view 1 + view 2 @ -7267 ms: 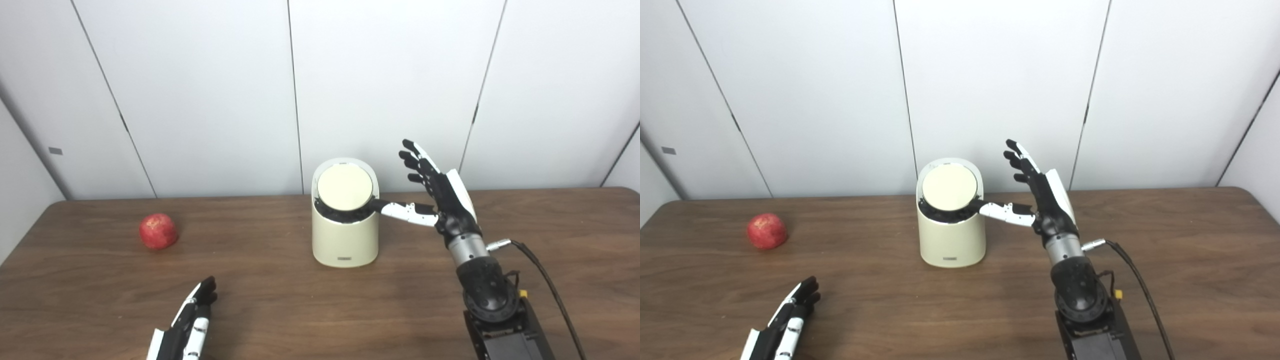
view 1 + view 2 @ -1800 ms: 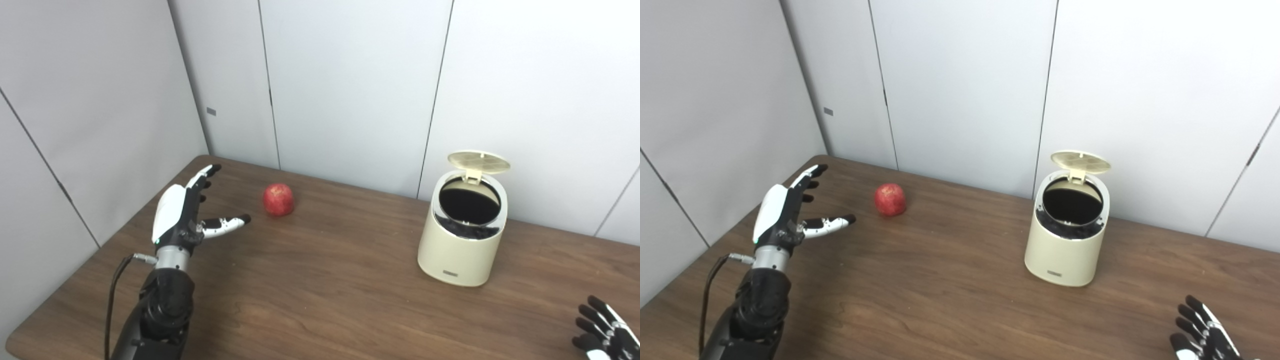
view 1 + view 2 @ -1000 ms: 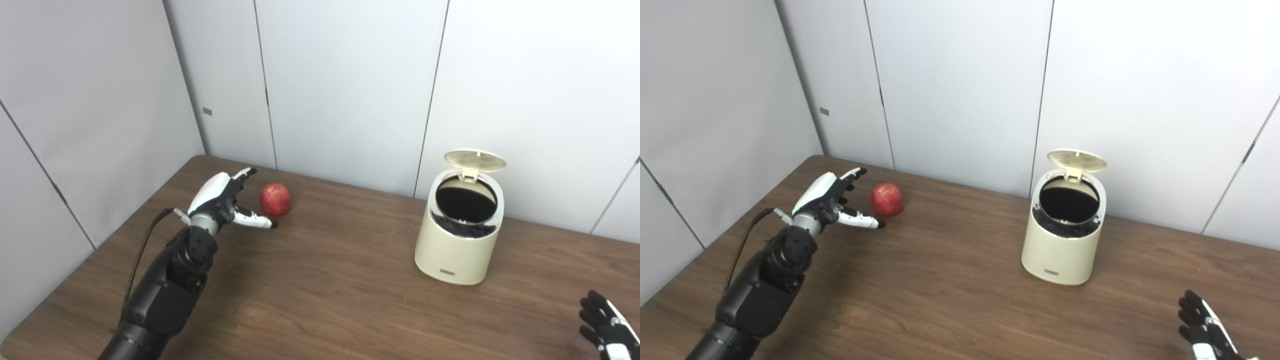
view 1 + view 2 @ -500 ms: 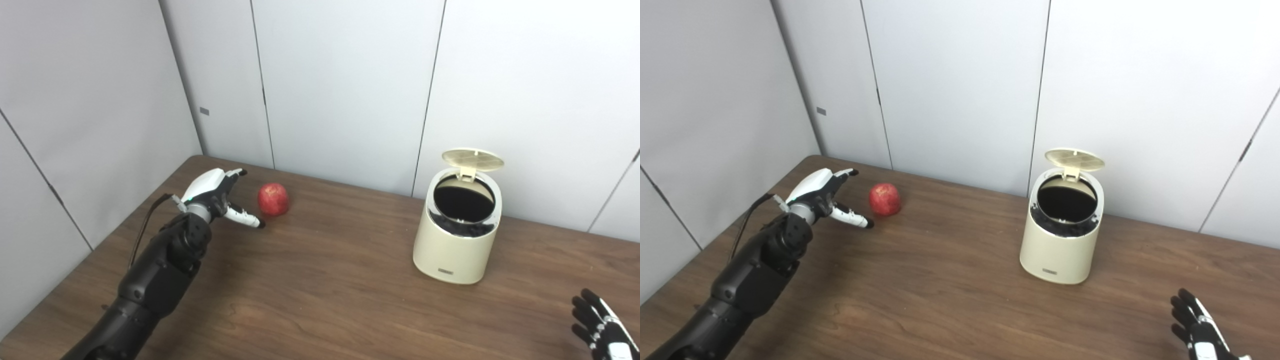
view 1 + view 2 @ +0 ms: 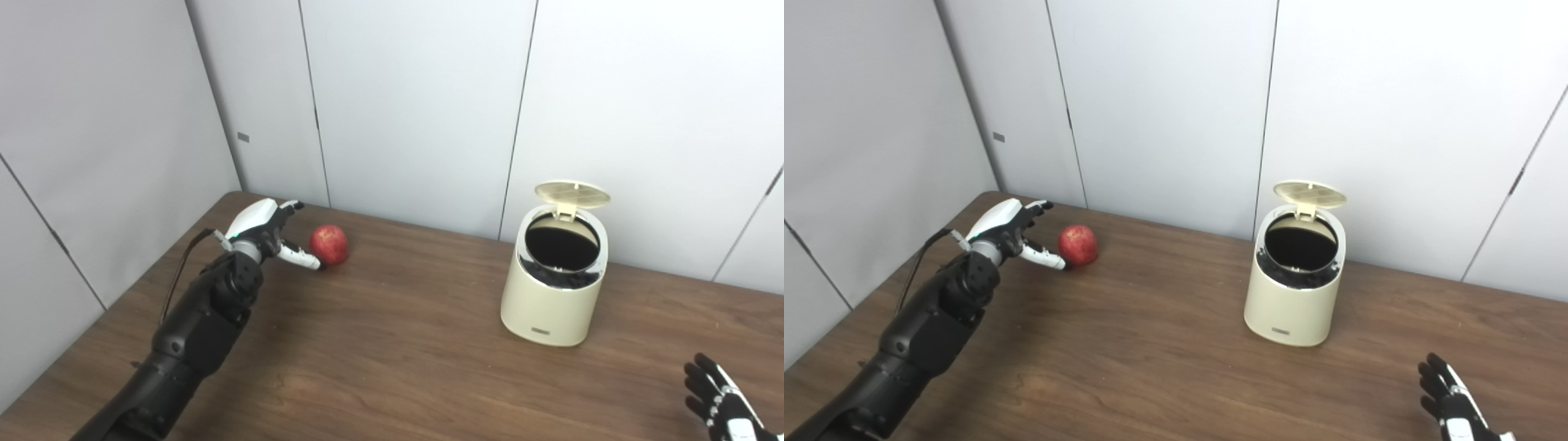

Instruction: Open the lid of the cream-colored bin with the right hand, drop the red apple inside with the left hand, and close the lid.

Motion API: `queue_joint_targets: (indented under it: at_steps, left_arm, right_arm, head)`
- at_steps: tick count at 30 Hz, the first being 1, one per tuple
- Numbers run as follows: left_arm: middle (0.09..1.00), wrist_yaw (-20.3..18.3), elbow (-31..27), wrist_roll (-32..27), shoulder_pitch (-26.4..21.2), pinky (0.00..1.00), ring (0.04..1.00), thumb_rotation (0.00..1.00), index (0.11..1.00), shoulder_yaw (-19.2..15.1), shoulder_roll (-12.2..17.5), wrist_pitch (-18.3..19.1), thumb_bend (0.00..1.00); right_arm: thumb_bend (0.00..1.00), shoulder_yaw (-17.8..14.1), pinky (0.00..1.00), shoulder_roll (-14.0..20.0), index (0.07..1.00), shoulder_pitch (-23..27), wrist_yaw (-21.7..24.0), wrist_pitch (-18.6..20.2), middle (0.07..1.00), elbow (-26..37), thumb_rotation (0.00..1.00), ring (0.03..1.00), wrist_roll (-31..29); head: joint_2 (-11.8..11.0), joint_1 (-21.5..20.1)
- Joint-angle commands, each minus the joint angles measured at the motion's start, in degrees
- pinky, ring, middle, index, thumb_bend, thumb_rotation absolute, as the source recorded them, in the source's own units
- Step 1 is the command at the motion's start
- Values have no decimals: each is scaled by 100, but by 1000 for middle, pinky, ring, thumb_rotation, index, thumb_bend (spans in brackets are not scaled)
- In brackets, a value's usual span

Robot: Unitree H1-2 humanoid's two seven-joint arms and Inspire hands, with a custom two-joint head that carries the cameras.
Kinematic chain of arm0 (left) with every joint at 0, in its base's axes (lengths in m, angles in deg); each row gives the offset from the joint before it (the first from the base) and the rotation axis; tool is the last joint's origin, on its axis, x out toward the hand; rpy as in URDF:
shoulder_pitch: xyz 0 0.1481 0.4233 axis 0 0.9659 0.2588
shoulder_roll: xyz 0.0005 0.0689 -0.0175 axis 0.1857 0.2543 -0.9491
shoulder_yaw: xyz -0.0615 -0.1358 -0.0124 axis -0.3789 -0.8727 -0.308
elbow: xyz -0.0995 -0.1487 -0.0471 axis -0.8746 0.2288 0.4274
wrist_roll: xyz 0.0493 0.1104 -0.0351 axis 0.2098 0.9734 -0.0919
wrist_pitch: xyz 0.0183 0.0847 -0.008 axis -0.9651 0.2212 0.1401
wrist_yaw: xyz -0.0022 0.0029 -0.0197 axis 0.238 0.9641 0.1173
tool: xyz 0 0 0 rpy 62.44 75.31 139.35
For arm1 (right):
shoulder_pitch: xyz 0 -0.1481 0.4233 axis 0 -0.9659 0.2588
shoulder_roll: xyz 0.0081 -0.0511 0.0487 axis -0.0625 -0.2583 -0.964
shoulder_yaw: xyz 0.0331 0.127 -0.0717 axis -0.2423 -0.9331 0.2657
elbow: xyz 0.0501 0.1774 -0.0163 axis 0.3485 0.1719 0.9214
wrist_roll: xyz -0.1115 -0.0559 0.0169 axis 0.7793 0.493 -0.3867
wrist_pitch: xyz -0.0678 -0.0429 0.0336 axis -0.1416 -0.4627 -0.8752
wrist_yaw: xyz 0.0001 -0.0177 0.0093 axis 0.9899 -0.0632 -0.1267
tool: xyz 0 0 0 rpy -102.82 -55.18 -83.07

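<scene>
The red apple (image 5: 329,244) lies on the brown table (image 5: 392,343) near its far left corner. My left hand (image 5: 264,228) is open just left of the apple, thumb stretched out to the apple's near left side, fingers spread behind; I cannot tell if the thumb touches it. The cream-colored bin (image 5: 554,285) stands right of centre with its round lid (image 5: 572,193) tipped up at the back and the dark inside showing. My right hand (image 5: 1451,401) is low at the bottom right corner, open, fingers apart, far from the bin.
Grey wall panels close off the back and the left side of the table. The table's left edge runs close beside my left arm (image 5: 184,343). A black cable (image 5: 177,275) hangs from the left wrist.
The lid, shut 7.3 s ago with the right hand at it, now stands up. Over the last second my left hand reached farther back and closer to the apple. The camera panned well to the left over those 7.3 s.
</scene>
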Motion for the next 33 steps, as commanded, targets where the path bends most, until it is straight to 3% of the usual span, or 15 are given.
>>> queue_joint_targets:
  at_steps: [1,9,24,28,31,33]
  left_arm:
    - [939,73,16,-45,-356,733,870,204,962,-41,64,-102,911]
    - [947,108,244,-501,-423,735,860,183,952,-169,-186,-252,895]
    - [873,115,587,-556,-607,696,807,127,893,-28,-279,-351,867]
    - [757,263,614,-694,-588,570,671,14,775,-184,-356,-431,806]
    - [665,475,700,-799,-581,531,596,1,673,-314,-441,-570,751]
    - [569,585,810,-763,-596,488,491,11,540,-307,-454,-701,557]
  right_arm:
    - [453,-7,924,24,926,62,13,-156,921,225,999,940,-66]
    - [409,24,906,7,922,31,-32,-204,915,230,958,927,26]
    - [428,22,910,3,931,-16,-58,-345,916,191,934,935,76]
    - [423,13,903,24,923,-21,-55,-372,904,186,946,928,90]
    - [441,3,895,22,922,-27,-51,-381,896,176,952,921,75]
    - [449,-7,895,18,920,-33,-37,-402,892,165,944,919,28]
  head:
    - [-3,-1]
    - [-24,-92]
    - [-27,-175]
    - [-44,-167]
    - [-56,-173]
    - [-55,-192]
